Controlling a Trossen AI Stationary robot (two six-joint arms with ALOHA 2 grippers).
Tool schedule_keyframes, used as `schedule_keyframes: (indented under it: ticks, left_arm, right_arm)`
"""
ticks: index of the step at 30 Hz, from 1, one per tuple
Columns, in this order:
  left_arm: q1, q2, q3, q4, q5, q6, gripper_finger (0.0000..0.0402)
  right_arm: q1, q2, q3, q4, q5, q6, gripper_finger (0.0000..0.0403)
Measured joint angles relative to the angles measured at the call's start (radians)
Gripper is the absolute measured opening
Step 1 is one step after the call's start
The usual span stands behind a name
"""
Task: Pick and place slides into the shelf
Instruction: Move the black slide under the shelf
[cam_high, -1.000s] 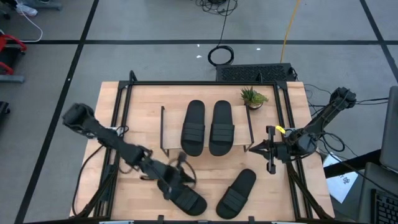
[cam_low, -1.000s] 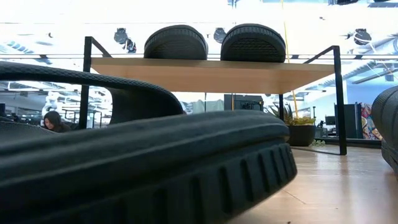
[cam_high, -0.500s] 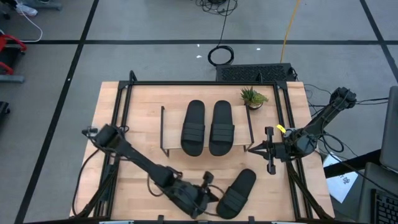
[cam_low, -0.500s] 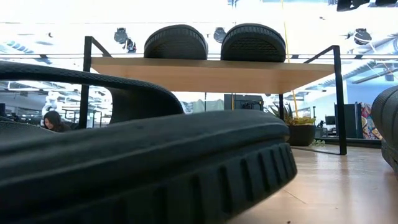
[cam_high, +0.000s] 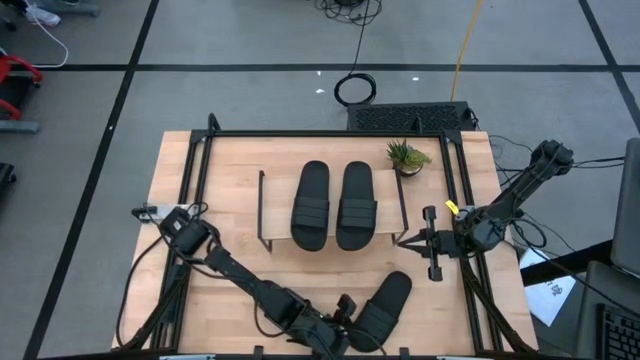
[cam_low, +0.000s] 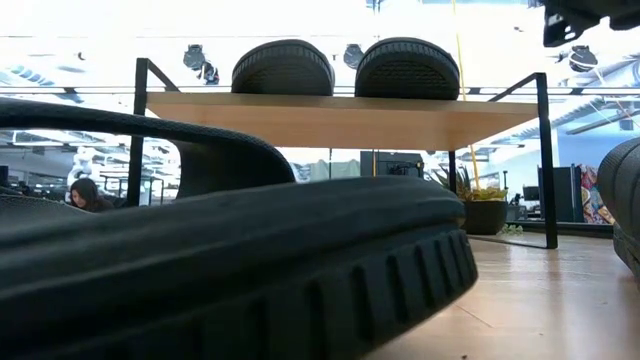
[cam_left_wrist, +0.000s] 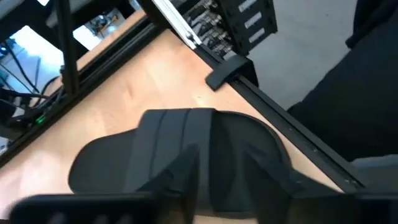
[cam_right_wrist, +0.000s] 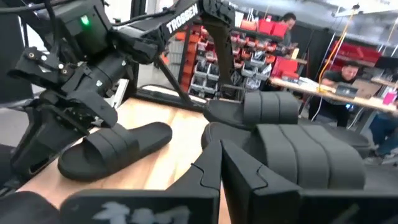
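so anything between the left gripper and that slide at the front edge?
Nothing visible. The left gripper sits right beside the front slide, with another slide under the left arm.

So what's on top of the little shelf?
Two black slides lie side by side on the shelf top, toes toward the front of the table. The high view can't show beneath the plank; the low view shows open space there, partly blocked by a near slide.

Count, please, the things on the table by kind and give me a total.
Slides: 4
Shelf: 1
Potted plant: 1
Total: 6
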Motion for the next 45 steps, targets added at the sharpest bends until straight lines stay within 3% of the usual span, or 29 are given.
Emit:
schedule_keyframes:
  ticks: [7,10,14,23,33,37,40,43,45]
  left_arm:
    - [0.005,0.0,0.0,-0.014,-0.12,0.062,0.0272]
    - [0.021,0.0,0.0,-0.015,-0.083,0.056,0.032]
    - [0.036,0.0,0.0,-0.02,-0.016,0.031,0.0356]
    - [0.053,0.054,-0.001,0.04,0.024,0.047,0.0365]
    - [0.094,0.103,-0.001,0.123,-0.029,0.099,0.0365]
    - [0.096,0.103,-0.001,0.17,-0.109,0.171,0.0365]
    - [0.109,0.103,-0.001,0.151,-0.092,0.164,0.0364]
    - [0.127,0.103,-0.001,0.127,-0.057,0.138,0.0345]
    - [0.134,0.103,-0.001,0.11,-0.041,0.139,0.0311]
  right_arm:
    - [0.0,-0.004,-0.015,0.121,0.0,-0.071,0.0]
    - [0.0,-0.003,-0.015,0.122,0.0,-0.077,0.0]
    - [0.0,-0.003,-0.015,0.122,0.0,-0.073,0.0]
    - [0.0,-0.003,-0.015,0.127,0.0,-0.08,0.0]
    - [0.0,-0.002,-0.016,0.131,0.002,-0.091,0.0]
    - [0.0,-0.002,-0.016,0.131,0.003,-0.106,0.0]
    - [0.0,-0.002,-0.016,0.131,0.003,-0.107,0.0]
    - [0.0,-0.002,-0.016,0.131,0.003,-0.107,0.0]
    - [0.0,-0.002,-0.016,0.131,0.003,-0.107,0.0]
